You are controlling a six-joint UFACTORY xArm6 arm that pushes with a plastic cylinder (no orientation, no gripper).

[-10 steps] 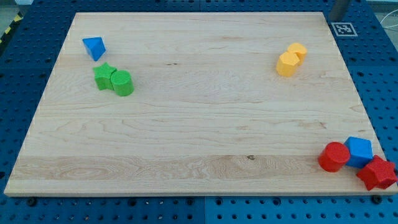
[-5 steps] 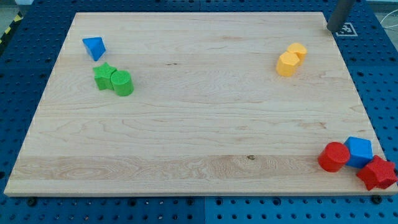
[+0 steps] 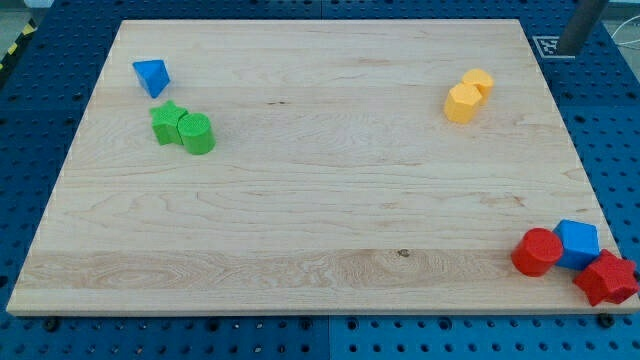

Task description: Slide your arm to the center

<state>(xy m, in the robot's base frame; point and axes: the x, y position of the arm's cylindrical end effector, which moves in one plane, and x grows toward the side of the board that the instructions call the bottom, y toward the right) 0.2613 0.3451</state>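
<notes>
My tip (image 3: 571, 51) sits off the desk (image 3: 300, 220) at the view's top right corner, touching nothing, nearest the two yellow blocks (image 3: 468, 95). No hand on this rod, so no hand state to tell. Desk's middle is bare wood, well apart from it.

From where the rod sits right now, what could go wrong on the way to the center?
My tip sits off the board at the view's top right. A straight run toward the middle passes close above the two yellow blocks, so I might clip them. The tip could also catch on the board's edge as it comes on. The green, blue and red blocks lie well off that line.
</notes>
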